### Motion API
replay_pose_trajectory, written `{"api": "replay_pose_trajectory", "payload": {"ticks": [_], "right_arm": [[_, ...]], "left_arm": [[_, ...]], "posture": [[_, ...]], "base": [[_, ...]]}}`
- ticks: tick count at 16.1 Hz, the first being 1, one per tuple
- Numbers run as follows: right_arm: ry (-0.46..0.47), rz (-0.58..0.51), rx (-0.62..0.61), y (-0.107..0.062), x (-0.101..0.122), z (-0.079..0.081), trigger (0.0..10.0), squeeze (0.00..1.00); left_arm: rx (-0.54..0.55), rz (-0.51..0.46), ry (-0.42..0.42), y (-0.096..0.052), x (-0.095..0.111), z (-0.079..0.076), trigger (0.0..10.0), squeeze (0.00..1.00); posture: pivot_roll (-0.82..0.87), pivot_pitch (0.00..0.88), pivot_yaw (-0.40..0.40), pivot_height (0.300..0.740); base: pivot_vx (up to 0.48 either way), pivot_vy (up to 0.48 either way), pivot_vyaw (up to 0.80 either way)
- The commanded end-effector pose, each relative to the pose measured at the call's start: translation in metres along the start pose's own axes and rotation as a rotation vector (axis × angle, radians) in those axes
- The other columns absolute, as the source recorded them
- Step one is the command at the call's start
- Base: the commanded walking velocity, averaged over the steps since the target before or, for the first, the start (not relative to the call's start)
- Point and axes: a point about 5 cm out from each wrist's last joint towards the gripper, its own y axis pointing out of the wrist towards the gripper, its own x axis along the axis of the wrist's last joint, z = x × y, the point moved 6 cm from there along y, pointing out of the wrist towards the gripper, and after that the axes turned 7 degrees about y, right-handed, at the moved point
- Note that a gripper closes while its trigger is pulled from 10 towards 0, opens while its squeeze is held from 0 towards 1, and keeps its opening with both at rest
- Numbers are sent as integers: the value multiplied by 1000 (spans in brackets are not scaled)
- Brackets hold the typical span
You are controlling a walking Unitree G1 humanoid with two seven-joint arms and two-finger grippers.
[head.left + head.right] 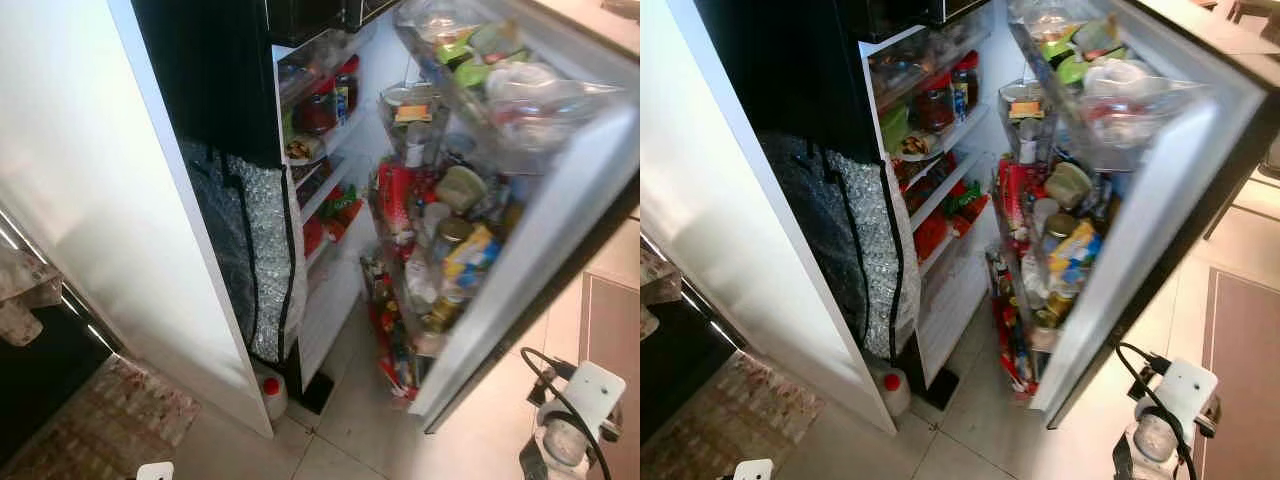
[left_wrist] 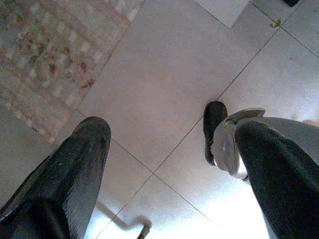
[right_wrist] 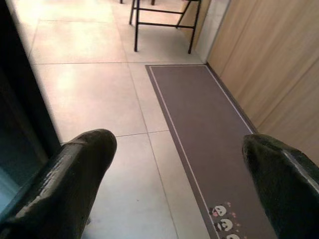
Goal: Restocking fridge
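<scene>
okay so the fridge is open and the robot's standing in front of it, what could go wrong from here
The door racks are crammed with jars and packets, so reaching in could knock some onto the tiles.

A white bottle stands on the floor by the fridge's foot, easy to kick when stepping closer.

Both grippers, left and right, hang open and empty over the floor, so nothing is in hand to restock yet.

Floor [image 2: 164, 94]: you see smooth, shiny pale tiles under the left gripper [image 2: 172, 164].
Rug [image 2: 55, 55]: rough woven cloth.
Mat [image 3: 209, 144]: flat, dull brown, between the right gripper's [image 3: 179, 169] black fingers.
Wall panel [image 3: 271, 64]: looks like wood.
Fridge door [image 1: 560, 210]: glossy white, clear plastic shelves.
</scene>
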Motion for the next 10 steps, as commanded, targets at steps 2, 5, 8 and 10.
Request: {"api": "replay_pose_trajectory", "payload": {"ticks": [2,5,8,10], "right_arm": [[0,-59,65,5,20,17,10000,0],[-43,-96,211,2,31,48,10000,0],[-47,-96,359,-8,32,81,10000,0],[-50,-101,405,-12,32,90,10000,0]], "left_arm": [[13,9,6,-1,-4,2,10000,0],[8,7,10,-1,-3,2,10000,0],[-3,10,22,-1,-4,2,10000,0],[-3,10,23,-1,-4,2,10000,0]], "posture": [[-73,0,8,740],[-70,0,7,740],[-72,0,9,740],[-72,0,10,740]], "base": [[0,0,0],[0,0,0],[0,0,0],[0,0,0]]}}
